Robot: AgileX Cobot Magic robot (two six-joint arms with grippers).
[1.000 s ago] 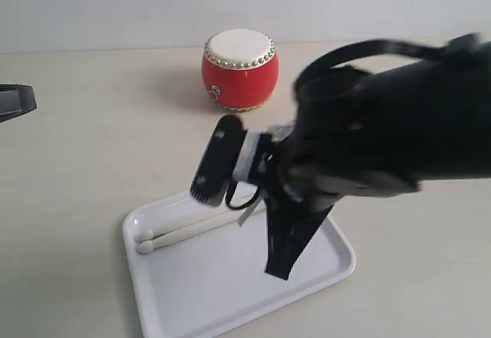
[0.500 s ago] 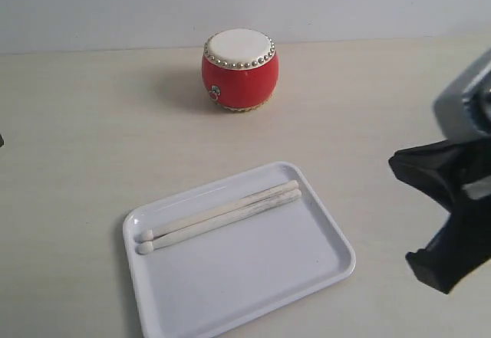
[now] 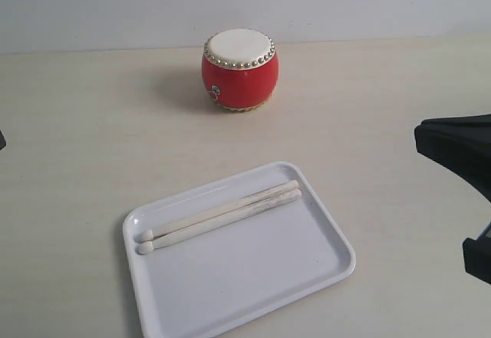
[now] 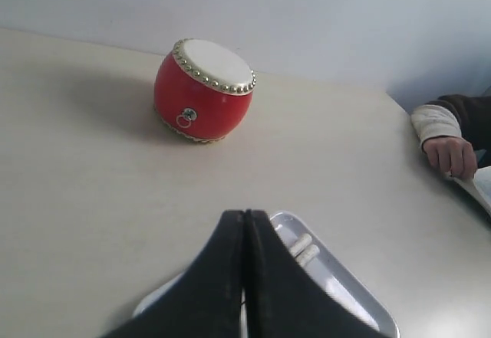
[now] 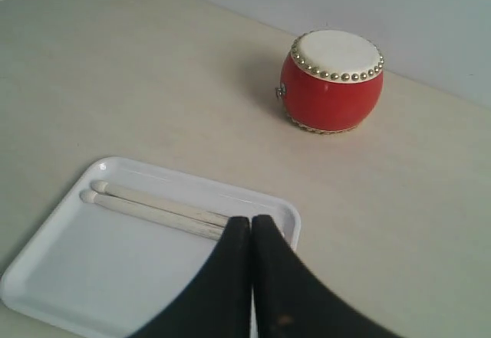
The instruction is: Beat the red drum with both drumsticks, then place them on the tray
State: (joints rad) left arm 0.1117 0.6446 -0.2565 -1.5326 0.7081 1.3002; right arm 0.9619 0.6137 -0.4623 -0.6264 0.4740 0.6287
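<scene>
Left wrist view shows the left gripper (image 4: pixel 245 219) with its jaws pressed together on nothing; the right gripper (image 5: pixel 251 227) is likewise closed and empty. Just past both lies the white tray (image 3: pixel 253 284), holding the two drumsticks (image 3: pixel 219 217) side by side, touching. The red drum (image 3: pixel 239 70) stands upright on the table (image 3: pixel 92 123), well apart from the tray. A person's hand (image 4: pixel 449 155) shows near the table's edge.

Exterior view: right arm (image 3: pixel 459 142) was cut off by frame edge, only dark fragments seen. Left wrist view: drumsticks (image 4: pixel 300 244) were mostly hidden behind left gripper (image 4: pixel 245 215); tray (image 4: pixel 345 292) was cropped. Right wrist view: stick ends were covered by right gripper (image 5: pixel 251 220).
</scene>
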